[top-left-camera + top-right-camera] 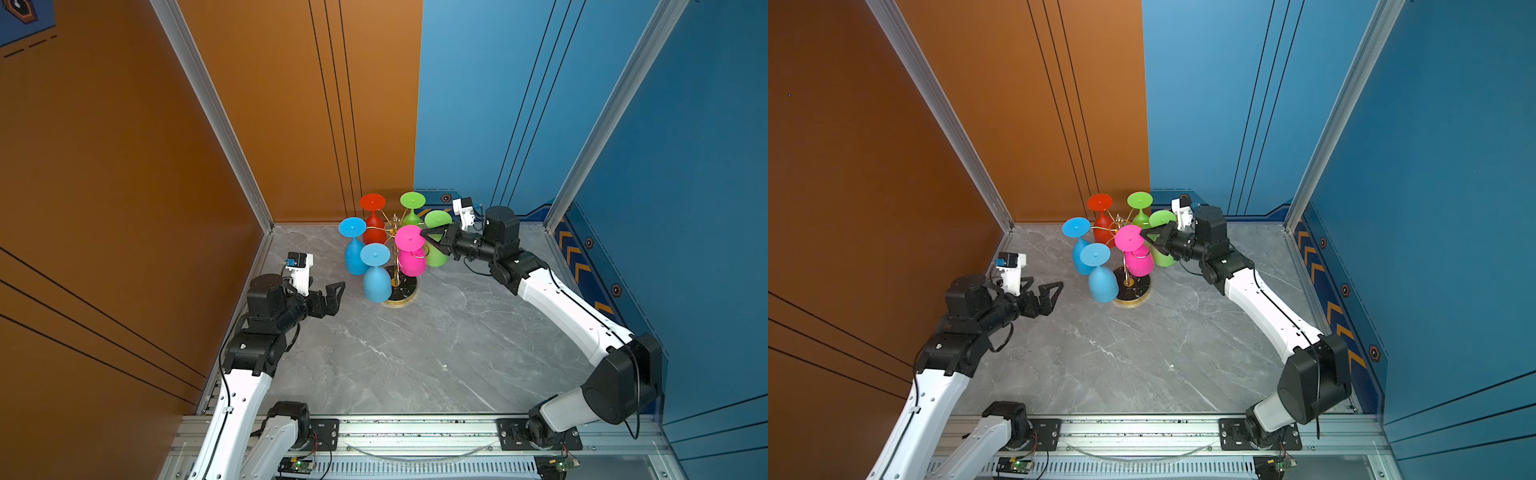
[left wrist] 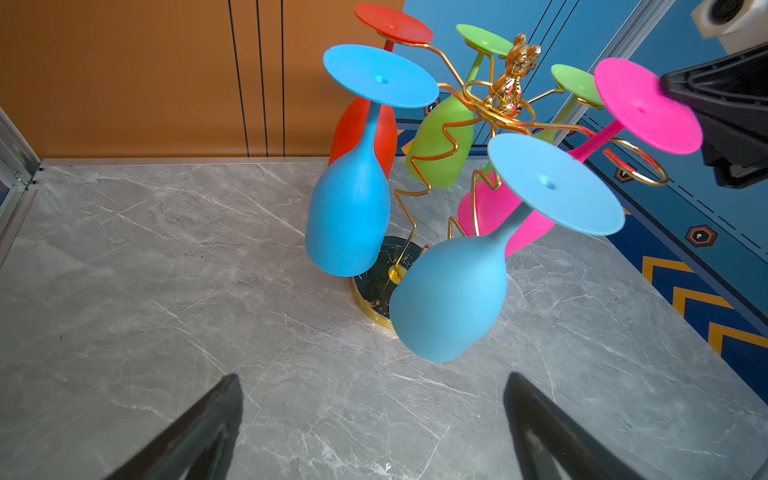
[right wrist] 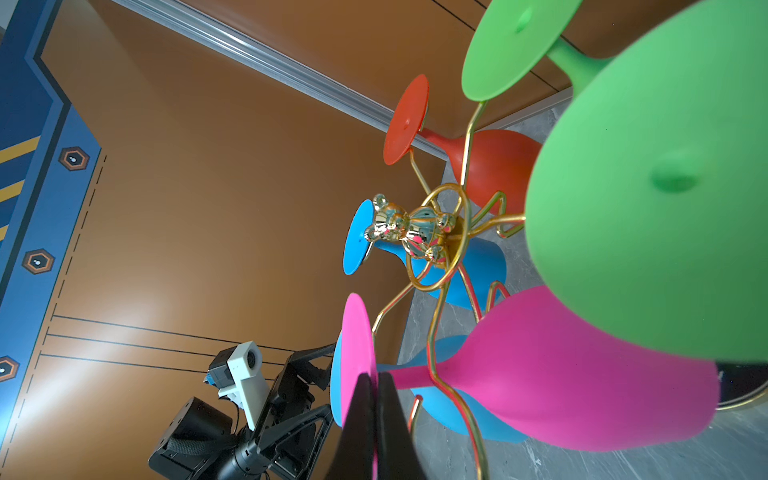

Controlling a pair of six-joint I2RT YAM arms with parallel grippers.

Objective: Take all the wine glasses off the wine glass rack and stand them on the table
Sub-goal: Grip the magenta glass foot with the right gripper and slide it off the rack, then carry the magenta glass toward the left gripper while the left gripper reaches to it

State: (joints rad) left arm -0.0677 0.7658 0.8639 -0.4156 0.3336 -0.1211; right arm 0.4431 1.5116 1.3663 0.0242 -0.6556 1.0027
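Top views overlook everything; both wrist views face the rack (image 2: 508, 89) closely.

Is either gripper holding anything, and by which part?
The right gripper is shut on the pink wine glass, pinching the rim of its round foot. The left gripper is open, holding nothing.

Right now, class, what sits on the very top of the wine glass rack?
A shiny gold bear figurine tops the wine glass rack. Its fastening underneath is covered by the bear's body and the rack's wires.
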